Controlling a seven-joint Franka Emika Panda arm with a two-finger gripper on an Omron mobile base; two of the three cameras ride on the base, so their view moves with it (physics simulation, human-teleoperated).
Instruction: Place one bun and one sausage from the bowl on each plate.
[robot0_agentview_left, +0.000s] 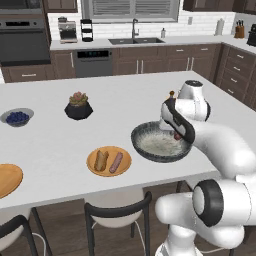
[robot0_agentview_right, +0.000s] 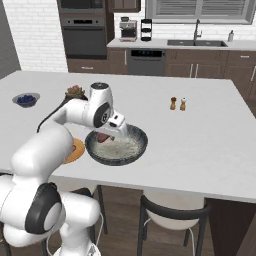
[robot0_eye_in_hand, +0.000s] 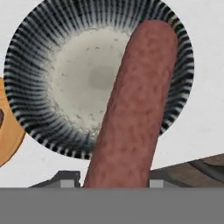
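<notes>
My gripper (robot0_agentview_left: 176, 134) hangs over the right side of the dark grey bowl (robot0_agentview_left: 139, 139), shut on a reddish-brown sausage (robot0_eye_in_hand: 135, 105) that runs lengthwise between the fingertips. In the hand view the bowl (robot0_eye_in_hand: 43, 52) lies below with a bare, pale speckled inside. From the right base view the gripper (robot0_agentview_right: 105, 136) and the sausage (robot0_agentview_right: 102, 137) sit at the bowl's (robot0_agentview_right: 136, 146) left side. Left of the bowl, an orange-brown plate (robot0_agentview_left: 94, 169) carries a tan bun (robot0_agentview_left: 101, 160) and a second sausage (robot0_agentview_left: 116, 162). Another plate (robot0_agentview_left: 7, 180) lies bare at the far left edge.
A black succulent pot (robot0_agentview_left: 78, 106) and a small bowl of blue berries (robot0_agentview_left: 17, 117) stand behind the plates. Salt and pepper shakers (robot0_agentview_right: 177, 103) are far right of the bowl. Dark stools (robot0_agentview_left: 117, 210) sit under the counter's front edge.
</notes>
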